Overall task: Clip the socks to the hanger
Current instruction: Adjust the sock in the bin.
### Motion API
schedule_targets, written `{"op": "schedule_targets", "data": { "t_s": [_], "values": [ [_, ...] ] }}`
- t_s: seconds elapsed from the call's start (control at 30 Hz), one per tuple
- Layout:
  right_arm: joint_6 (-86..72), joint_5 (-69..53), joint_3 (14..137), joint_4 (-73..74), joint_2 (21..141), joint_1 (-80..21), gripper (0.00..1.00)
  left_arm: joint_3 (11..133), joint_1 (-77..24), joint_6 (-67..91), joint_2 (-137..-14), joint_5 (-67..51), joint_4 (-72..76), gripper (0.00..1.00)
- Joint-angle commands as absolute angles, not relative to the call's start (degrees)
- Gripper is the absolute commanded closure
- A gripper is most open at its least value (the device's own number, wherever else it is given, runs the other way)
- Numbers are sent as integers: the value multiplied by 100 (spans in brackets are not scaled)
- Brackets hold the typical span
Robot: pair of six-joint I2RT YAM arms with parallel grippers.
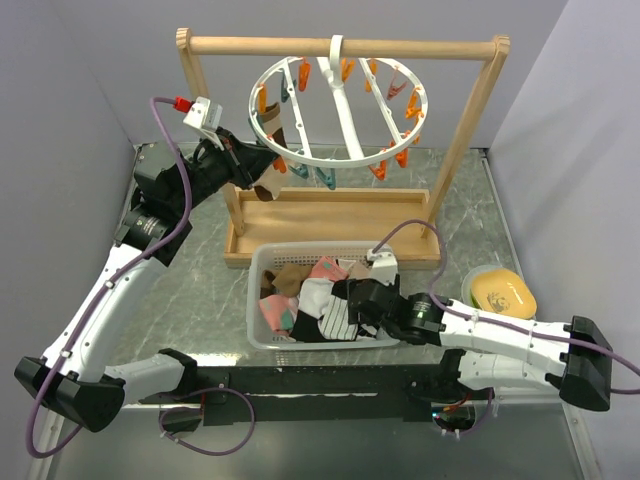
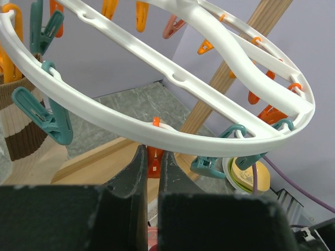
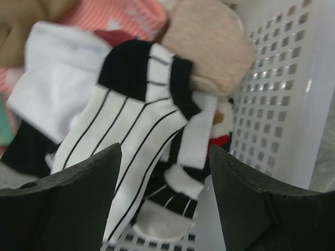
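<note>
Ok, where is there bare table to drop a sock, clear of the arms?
Bare table lies left of the basket, and right of the wooden tray behind the yellow dish. Crowded: the basket, with socks and the open right claw; the hanger's rim, where the left claw pinches an orange peg.

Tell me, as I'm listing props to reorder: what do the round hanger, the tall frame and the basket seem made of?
The hanger looks like moulded white plastic, smooth with a slight sheen. The frame appears to be light unpainted wood, with a matte, pale tan surface. The basket seems white plastic too, its wall pierced by a grid of small holes.
</note>
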State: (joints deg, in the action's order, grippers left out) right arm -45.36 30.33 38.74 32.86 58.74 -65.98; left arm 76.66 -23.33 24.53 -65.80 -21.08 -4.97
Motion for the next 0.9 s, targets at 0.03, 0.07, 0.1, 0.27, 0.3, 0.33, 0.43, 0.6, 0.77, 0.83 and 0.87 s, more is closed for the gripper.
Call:
{"op": "schedule_targets", "data": {
  "t_s": [0.03,0.07,0.1,0.27,0.3,0.33,0.43,0.6,0.77,0.83,0.87],
  "values": [
    [-4721,2471,3350,1892,5827,-5846,26,7770,-2347,2452,-6381,-2206,-378,99],
    [-4607,2400,3279,1681,5827,-5714,27,7770,-2355,2452,-6390,-2206,-378,99],
    [-4545,2304,3209,1548,5845,-5687,28,7770,-2347,2461,-6381,-2215,-378,99],
    [-4237,2285,3182,1011,6038,-5634,35,7735,-2355,2478,-6363,-2241,-361,99],
    [-4210,2285,3164,950,6064,-5625,38,7717,-2355,2496,-6355,-2233,-343,99],
    [-4193,2329,3164,897,6134,-5625,40,7699,-2355,2496,-6354,-2241,-334,99],
    [-4140,2391,3164,862,6240,-5625,50,7690,-2355,2496,-6328,-2224,-360,99],
    [-3947,2513,3190,800,6232,-5625,77,7699,-2347,2496,-6302,-2215,-360,99],
    [-3613,2716,3558,993,6144,-5625,100,7682,-2347,2479,-6275,-2206,-369,99],
    [-3499,2663,3665,1046,6161,-5642,96,7673,-2347,2496,-6258,-2215,-352,99],
    [-3481,2611,3761,1037,6179,-5643,89,7664,-2355,2496,-6249,-2224,-334,99]
  ]
}}
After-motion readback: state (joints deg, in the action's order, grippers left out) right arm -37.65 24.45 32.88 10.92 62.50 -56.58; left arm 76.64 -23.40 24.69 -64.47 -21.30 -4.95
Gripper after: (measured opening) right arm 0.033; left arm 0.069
